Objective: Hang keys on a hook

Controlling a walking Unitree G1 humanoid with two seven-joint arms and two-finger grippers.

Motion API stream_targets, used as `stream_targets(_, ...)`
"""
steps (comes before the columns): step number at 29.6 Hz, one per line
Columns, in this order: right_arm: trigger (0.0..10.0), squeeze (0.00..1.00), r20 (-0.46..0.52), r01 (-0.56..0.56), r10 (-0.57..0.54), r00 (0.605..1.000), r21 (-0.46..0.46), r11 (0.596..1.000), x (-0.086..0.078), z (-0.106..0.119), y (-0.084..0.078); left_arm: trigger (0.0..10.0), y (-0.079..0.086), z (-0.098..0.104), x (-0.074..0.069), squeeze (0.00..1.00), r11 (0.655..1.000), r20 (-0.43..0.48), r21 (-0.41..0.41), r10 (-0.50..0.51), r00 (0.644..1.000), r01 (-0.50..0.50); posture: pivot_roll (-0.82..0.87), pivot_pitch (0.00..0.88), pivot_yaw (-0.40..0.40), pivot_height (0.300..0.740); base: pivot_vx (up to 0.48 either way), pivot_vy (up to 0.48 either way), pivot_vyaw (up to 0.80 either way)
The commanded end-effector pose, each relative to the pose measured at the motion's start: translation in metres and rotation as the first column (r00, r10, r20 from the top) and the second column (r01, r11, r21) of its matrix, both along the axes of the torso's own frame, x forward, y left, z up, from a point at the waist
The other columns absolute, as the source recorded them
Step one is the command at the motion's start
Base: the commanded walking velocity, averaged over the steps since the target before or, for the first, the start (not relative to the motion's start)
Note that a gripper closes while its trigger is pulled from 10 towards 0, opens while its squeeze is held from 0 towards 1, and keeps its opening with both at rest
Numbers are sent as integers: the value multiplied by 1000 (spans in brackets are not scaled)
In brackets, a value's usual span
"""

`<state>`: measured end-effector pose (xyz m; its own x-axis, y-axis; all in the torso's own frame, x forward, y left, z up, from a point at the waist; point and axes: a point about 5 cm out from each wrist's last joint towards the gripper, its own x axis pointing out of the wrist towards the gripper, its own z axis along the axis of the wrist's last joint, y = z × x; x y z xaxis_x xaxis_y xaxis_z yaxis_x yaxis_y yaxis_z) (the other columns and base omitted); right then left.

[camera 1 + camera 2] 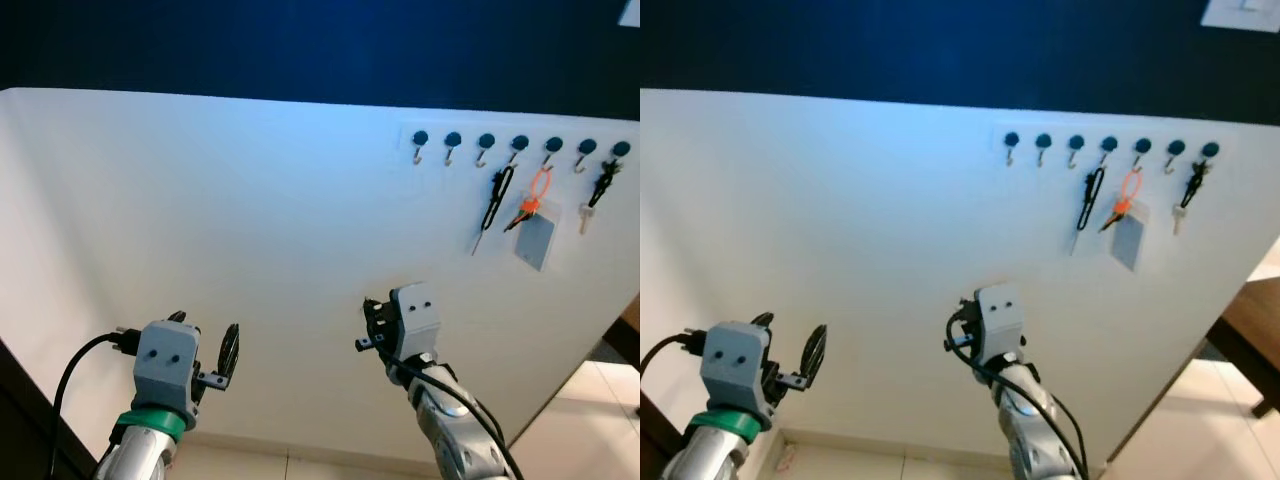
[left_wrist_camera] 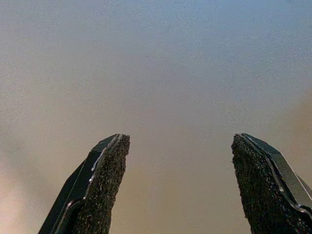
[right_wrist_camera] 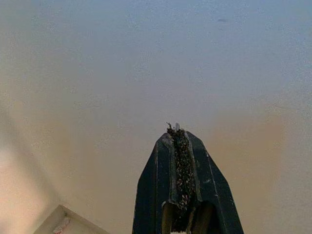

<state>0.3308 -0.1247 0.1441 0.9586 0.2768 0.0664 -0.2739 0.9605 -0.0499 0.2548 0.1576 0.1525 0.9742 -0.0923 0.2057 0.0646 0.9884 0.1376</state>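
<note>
My right gripper is pressed together; I cannot tell if it holds keys. My left gripper stands apart. The row of hooks lies at two o'clock from the right gripper, which is nearer.

Left claw, its 2 black fingers spread wide apart, facing a plain pale wall

No readable text, labels or numbers anywhere; tag on hooks blank.
</note>
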Motion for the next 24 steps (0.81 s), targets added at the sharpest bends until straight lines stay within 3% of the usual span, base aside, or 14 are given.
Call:
stream_targets(1, 10000, 0, -4, 11, -11, 1000, -7, 1000, -1, -2, -4, 10000, -2, -2, -1, 0, 1000, -3, 6, -7, 1000, 7, -180, 0, 91, 740, 0, -480, 0)
stream_targets(3, 10000, 0, -3, 11, -11, 1000, -7, 1000, -1, -2, -4, 10000, -2, -2, -1, 0, 1000, -3, 6, -7, 1000, 7, -180, 0, 91, 740, 0, -480, 0)
stream_targets(7, 10000, 0, 0, 8, -8, 1000, -7, 1000, -1, -1, -4, 10000, 0, -3, -1, 0, 999, -13, -26, 22, 1000, -22, -181, 0, 92, 740, 0, 0, 0)
stream_targets(21, 10000, 0, 35, -30, 31, 999, -18, 999, 2, 8, 1, 10000, 8, -4, 2, 0, 997, -18, -11, 81, 997, -82, -187, 0, 92, 740, 0, 0, 0)
stream_targets(24, 10000, 0, 72, -64, 65, 995, -17, 998, 4, 19, 5, 10000, 9, -3, 3, 0, 996, -12, -19, 88, 996, -89, -190, 0, 90, 740, 0, 0, 0)
